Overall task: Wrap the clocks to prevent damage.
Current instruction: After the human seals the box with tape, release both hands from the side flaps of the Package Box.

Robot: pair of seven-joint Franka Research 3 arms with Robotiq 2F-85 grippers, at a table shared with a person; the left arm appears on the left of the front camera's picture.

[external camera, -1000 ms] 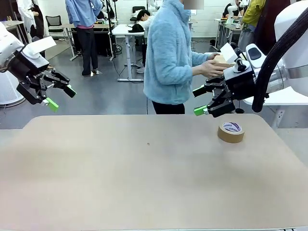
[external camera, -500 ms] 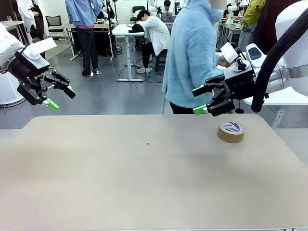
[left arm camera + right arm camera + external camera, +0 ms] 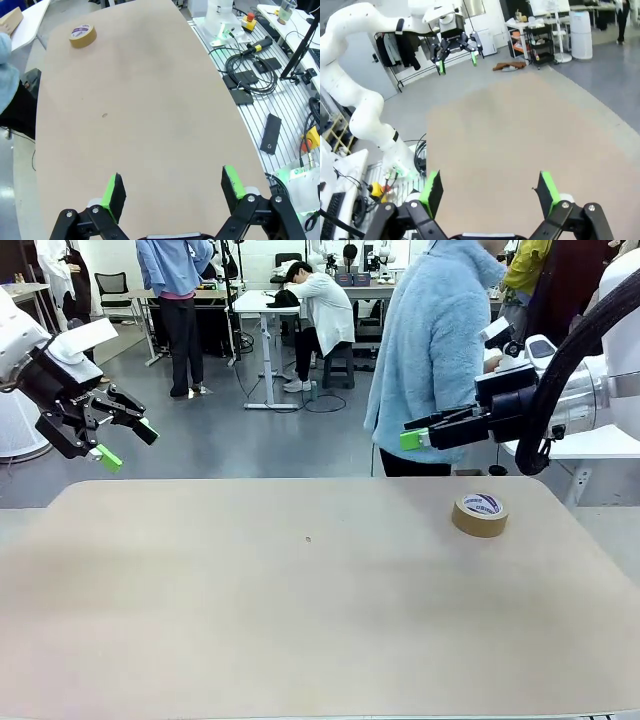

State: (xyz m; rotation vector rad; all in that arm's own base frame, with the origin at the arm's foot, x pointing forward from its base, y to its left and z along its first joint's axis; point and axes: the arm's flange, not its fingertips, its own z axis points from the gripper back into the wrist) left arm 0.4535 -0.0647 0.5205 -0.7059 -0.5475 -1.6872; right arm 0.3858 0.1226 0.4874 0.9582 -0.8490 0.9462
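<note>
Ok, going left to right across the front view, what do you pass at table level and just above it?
left gripper → small dark speck on the table → right gripper → brown tape roll

My right pincer (image 3: 412, 433) shows side-on from the front, so the gap between its fingers is hidden there. The person (image 3: 437, 350) is cut off at the top edge. The print on the tape roll (image 3: 480, 515) is too small to read. The tabletop (image 3: 300, 620) ends just above the bottom edge.
</note>
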